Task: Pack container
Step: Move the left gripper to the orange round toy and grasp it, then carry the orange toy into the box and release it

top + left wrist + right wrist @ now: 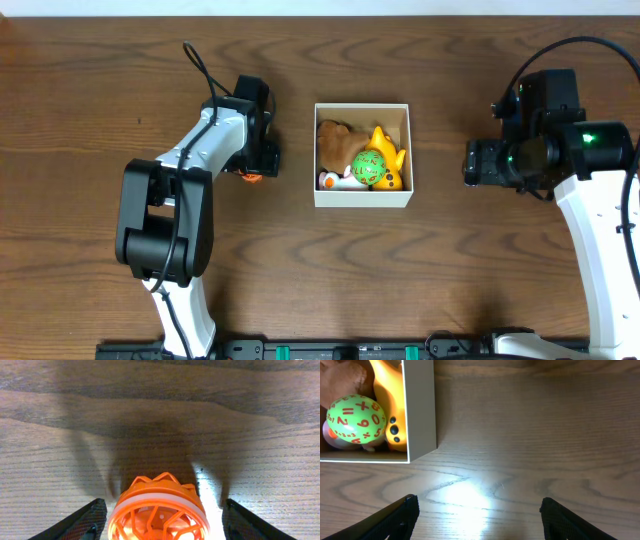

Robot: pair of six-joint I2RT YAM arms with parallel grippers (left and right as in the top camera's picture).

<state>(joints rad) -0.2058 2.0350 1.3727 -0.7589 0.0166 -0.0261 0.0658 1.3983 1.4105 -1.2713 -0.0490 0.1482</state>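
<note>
The container (pixel 362 107), a white-walled square box, stands at the table's middle. It holds a brown plush (pixel 333 138), a yellow toy (pixel 385 150), a green ball with red numbers (pixel 368 168) and a small white toy (pixel 333 181). An orange ribbed ball toy (pixel 252 176) lies on the table left of the box. My left gripper (pixel 162 521) is open with a finger on each side of the orange toy (pixel 157 502), gaps showing on both sides. My right gripper (pixel 477 515) is open and empty over bare table, right of the box wall (pixel 421 405).
The right wrist view shows the green ball (pixel 356 419) and yellow toy (pixel 392 405) against the box's near corner. The left arm (pixel 165 220) stretches from the front edge towards the orange toy. Dark wood table all round.
</note>
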